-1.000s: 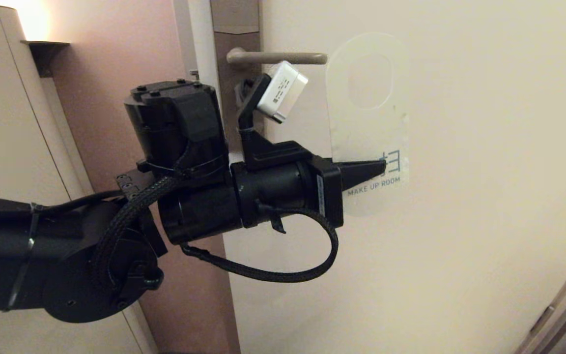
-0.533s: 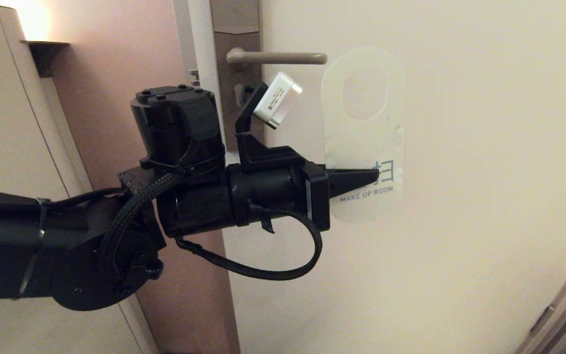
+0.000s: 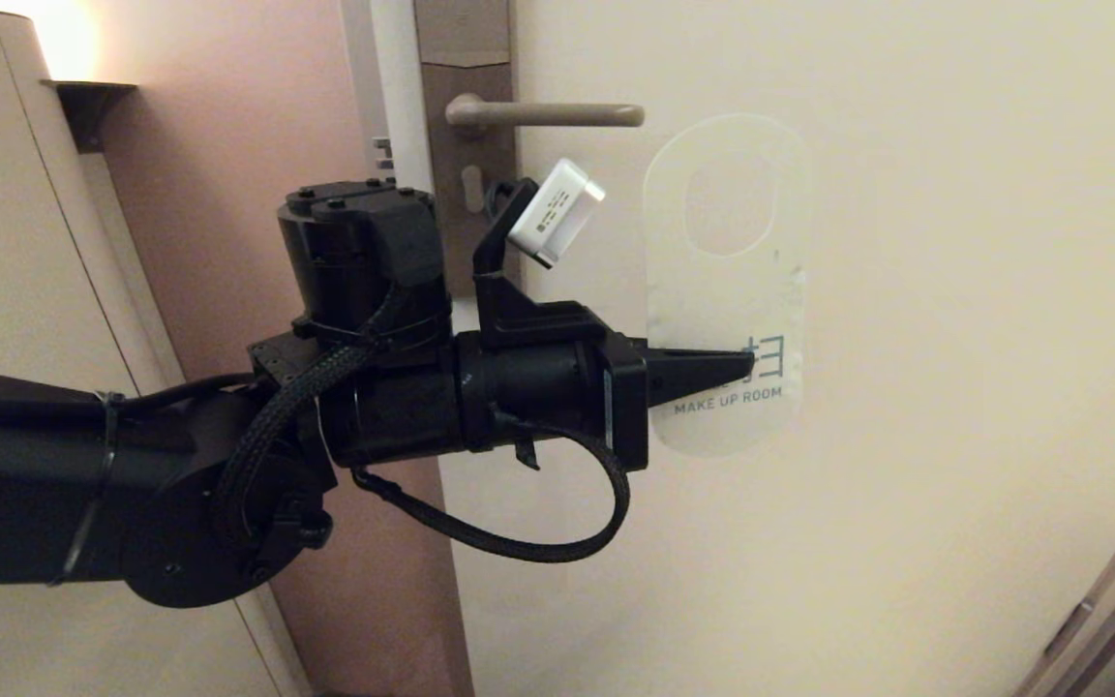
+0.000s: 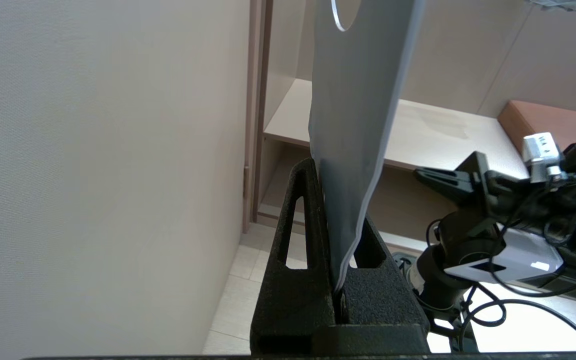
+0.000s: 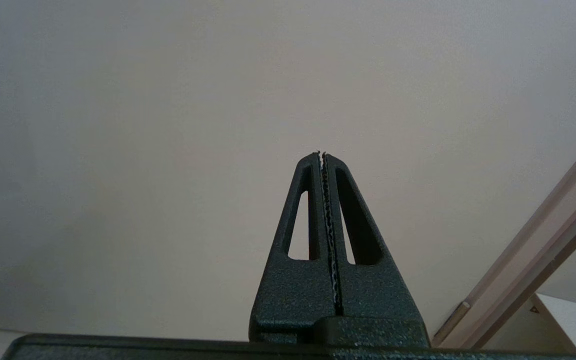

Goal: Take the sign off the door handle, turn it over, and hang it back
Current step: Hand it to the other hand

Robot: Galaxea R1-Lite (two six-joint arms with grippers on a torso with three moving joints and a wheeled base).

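Head view showed the left arm reaching in from the left, its left gripper (image 3: 746, 365) pointing right and clamped flat on the lower part of the sign (image 3: 724, 281). The sign stood upright against the pale door (image 3: 954, 290), white face outward with "MAKE UP ROOM" readable near its bottom, its oval hole at the top. It hung free of the door handle (image 3: 543, 114), to the right of the lever's tip and below it, not touching. The handle sat level on its brown backplate (image 3: 466, 145), with the keyhole under it. In the left wrist view the card (image 4: 358, 125) ran up from between the pressed-together fingers (image 4: 298, 240). The right gripper (image 5: 322, 155) was closed on nothing, facing the bare door further right.
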